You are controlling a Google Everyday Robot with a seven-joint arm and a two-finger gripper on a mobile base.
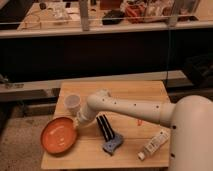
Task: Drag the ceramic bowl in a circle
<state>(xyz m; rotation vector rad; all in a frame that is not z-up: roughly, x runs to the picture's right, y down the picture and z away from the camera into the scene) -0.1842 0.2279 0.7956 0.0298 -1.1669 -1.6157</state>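
The ceramic bowl (58, 135) is a wide, shallow orange-red dish at the front left of the wooden table (140, 95), close to the left edge. My gripper (77, 121) is at the end of the white arm, which reaches in from the right. The gripper sits at the bowl's right rim, just below the small white cup (73, 102). The contact point between gripper and rim is visible below the wrist.
A black and blue brush (108, 133) lies right of the bowl, close to the gripper. A white tube (154, 144) lies at the front right. A dark counter wall and a rail stand behind the table. The floor shows to the left.
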